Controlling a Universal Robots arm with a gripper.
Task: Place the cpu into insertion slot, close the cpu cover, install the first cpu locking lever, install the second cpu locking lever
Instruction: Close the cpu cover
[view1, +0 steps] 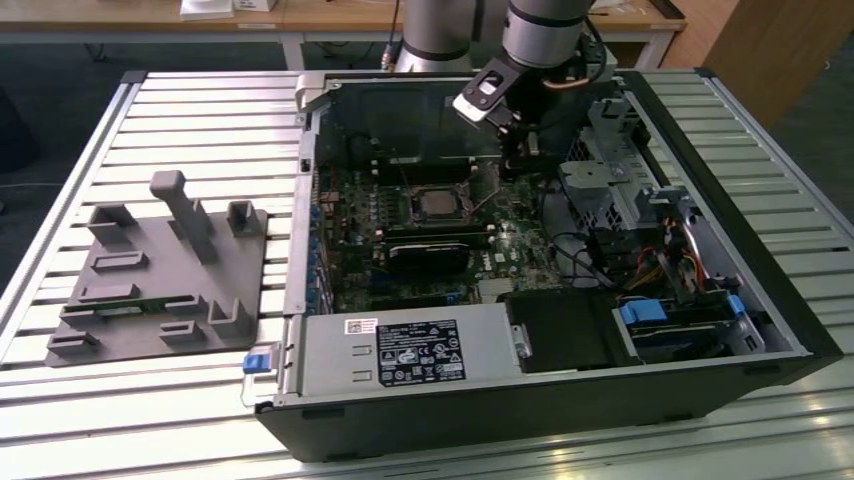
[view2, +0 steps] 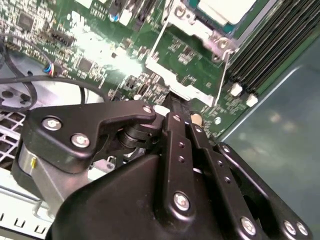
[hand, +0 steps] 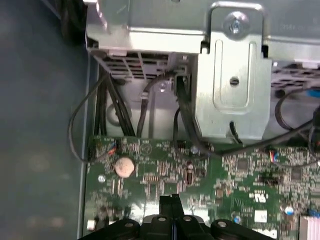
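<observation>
Well, front of case: a grey labelled box (view1: 400, 355) lies nearest.
Cpu (view1: 435, 203): mid-board, flat in the insertion slot (view1: 407, 205), grey face up (square, so no long axis), edges in line with the case walls.
Gripper (view1: 521, 160): farther back, toward the exterior view's right of the slot, apart from it, fingers (hand: 166, 202) pressed together on nothing.

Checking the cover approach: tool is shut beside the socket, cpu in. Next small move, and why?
Probably ease the tool a little toward the open cover. In the second wrist view its shut tip hovers over the board right by the cover's free edge. The cpu appears to lie uncovered, so the cover seems the next part to work.
</observation>
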